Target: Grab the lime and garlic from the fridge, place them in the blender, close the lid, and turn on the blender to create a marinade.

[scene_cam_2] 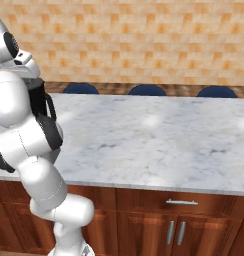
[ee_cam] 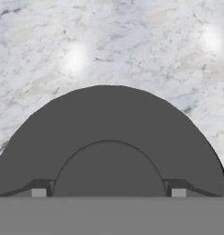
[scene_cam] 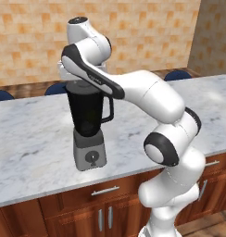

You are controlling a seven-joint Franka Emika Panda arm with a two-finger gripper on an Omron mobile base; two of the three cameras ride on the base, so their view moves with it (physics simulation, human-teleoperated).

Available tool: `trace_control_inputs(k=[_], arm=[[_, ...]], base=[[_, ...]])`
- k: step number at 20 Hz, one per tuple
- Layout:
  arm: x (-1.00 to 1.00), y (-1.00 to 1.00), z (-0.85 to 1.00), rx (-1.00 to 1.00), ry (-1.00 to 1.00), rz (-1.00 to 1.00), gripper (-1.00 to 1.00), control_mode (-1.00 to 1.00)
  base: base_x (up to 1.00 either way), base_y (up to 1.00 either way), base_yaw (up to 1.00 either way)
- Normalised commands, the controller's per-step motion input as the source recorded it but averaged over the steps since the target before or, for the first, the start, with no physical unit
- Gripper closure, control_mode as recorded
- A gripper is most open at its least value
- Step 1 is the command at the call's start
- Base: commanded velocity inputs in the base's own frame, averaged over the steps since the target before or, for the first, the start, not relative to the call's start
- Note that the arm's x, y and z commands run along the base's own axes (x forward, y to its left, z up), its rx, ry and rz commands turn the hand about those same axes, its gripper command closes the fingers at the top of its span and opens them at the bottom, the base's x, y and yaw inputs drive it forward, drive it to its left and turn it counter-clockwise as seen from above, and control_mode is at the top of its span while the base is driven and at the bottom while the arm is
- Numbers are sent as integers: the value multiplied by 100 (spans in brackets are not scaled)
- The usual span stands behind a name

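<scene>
The blender (scene_cam: 89, 134), a black jug on a grey base with a round dial, stands on the marble counter (scene_cam: 27, 139). In the right base view the blender (scene_cam_2: 40, 102) peeks out behind my arm. In the left base view my hand hangs directly over the jug's top. My gripper (ee_cam: 108, 190) is shut on the lid (ee_cam: 109, 119), a dark-grey disc. A fingertip (ee_cam: 38, 189) presses each side of its raised centre. The lid hides the jug's mouth. Lime and garlic are hidden, and the fridge is out of view.
Blue chair backs (scene_cam_2: 146, 90) line the counter's far side, below a tan tiled wall. Wooden drawers and doors with metal handles (scene_cam_2: 181, 202) run under the front edge. Bare marble (scene_cam_2: 159, 135) stretches to the right of the blender.
</scene>
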Motion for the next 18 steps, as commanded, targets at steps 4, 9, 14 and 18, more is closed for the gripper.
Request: trace_control_inputs(k=[4, 9, 14, 18], arm=[[0, 0, -32, 0, -3, 0, -100, -100], [0, 0, -24, 2, -4, 0, -100, -100], [-4, 0, -1, 7, -8, 0, -100, -100], [-6, 0, 8, 9, -3, 0, -100, -100]], base=[[0, 0, 0], [0, 0, 0], [0, 0, 0], [0, 0, 0]])
